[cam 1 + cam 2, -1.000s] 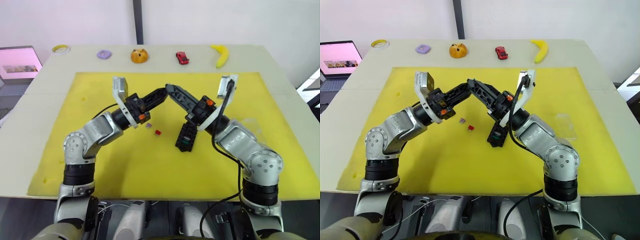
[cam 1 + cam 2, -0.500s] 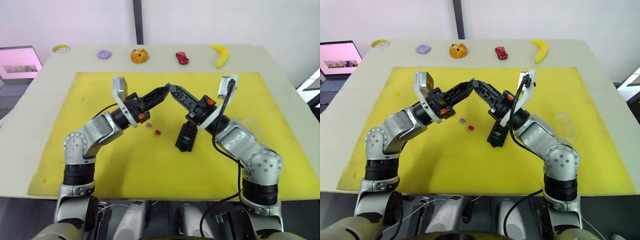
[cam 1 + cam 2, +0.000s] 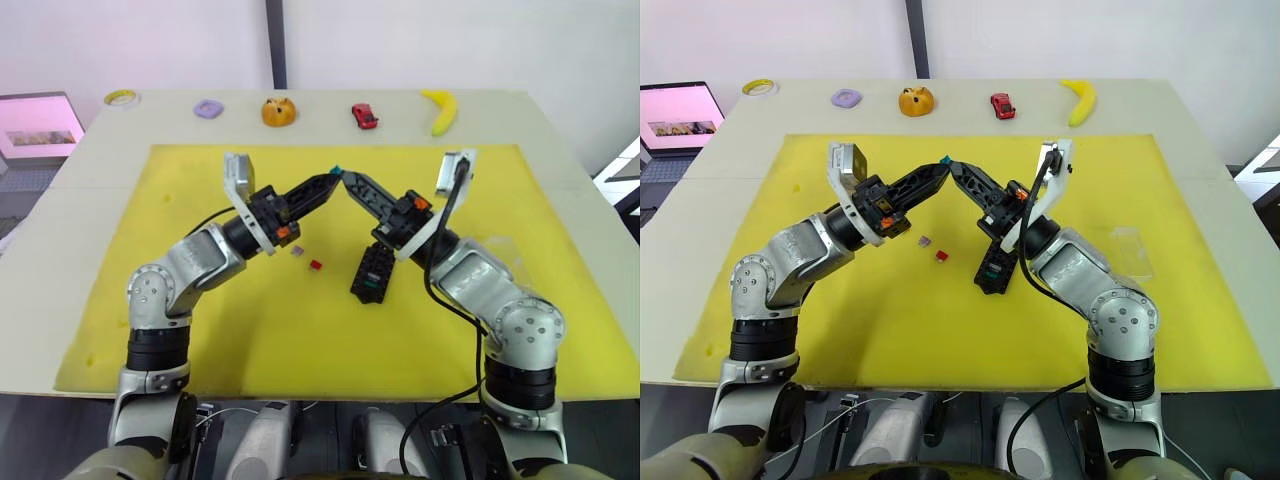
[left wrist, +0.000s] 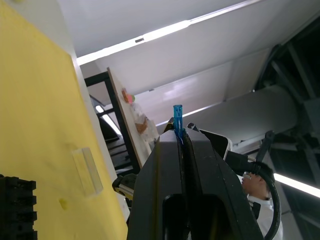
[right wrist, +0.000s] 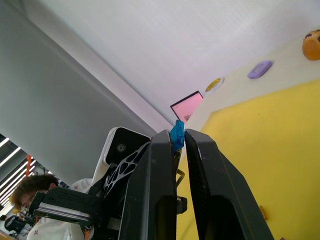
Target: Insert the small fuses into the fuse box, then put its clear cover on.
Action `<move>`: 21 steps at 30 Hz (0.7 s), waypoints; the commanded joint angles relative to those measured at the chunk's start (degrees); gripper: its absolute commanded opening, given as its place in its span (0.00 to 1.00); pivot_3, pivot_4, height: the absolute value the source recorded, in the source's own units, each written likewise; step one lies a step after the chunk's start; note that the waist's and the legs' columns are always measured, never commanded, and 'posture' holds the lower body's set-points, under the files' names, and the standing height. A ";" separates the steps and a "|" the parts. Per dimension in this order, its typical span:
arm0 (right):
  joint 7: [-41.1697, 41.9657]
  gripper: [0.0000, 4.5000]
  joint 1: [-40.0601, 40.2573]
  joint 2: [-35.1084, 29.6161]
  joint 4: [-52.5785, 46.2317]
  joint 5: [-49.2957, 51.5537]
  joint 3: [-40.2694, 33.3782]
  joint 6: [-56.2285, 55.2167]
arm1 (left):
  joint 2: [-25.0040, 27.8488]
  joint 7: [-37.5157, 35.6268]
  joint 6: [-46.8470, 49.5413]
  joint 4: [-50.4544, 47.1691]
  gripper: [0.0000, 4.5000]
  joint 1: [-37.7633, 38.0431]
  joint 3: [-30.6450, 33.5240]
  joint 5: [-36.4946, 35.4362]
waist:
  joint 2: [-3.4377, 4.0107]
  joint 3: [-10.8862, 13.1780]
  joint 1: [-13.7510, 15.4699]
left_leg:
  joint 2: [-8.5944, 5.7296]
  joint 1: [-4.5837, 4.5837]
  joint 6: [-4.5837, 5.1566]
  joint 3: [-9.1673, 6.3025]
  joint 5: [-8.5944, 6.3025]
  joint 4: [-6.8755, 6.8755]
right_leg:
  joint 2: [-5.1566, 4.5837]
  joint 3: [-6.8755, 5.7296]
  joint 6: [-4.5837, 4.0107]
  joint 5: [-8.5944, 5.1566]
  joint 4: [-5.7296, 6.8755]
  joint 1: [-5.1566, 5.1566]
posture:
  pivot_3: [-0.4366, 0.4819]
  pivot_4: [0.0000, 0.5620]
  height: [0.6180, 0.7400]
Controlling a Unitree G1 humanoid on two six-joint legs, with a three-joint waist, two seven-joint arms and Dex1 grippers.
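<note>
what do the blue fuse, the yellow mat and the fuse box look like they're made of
Blue fuse: likely translucent plastic; light glows through its glossy body.
Yellow mat: probably foam or rubber sheet; flat matte surface, thin edge, no shine.
Fuse box: apparently hard black moulded plastic; dull finish, crisp slot rows.

fuse box (image 4: 15, 207) cut off by edge, slots indistinct

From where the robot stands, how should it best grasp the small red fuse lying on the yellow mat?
Pinch the red fuse across its short flat sides, coming straight down from above. It lies flat and free on the yellow mat, apart from the grey-purple fuse and the fuse box.
</note>
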 commanded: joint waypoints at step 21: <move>-0.31 0.05 -1.69 0.22 -1.61 3.12 -0.02 -0.36 | 0.31 -0.63 -0.28 -1.03 0.00 -0.74 -0.60 -0.52 | 0.00 0.00 -0.01 | 0.00 0.00 -0.01 0.00 0.01 0.01 | 0.00 0.00 0.00 0.00 0.02 0.00 | 0.48 0.27 0.96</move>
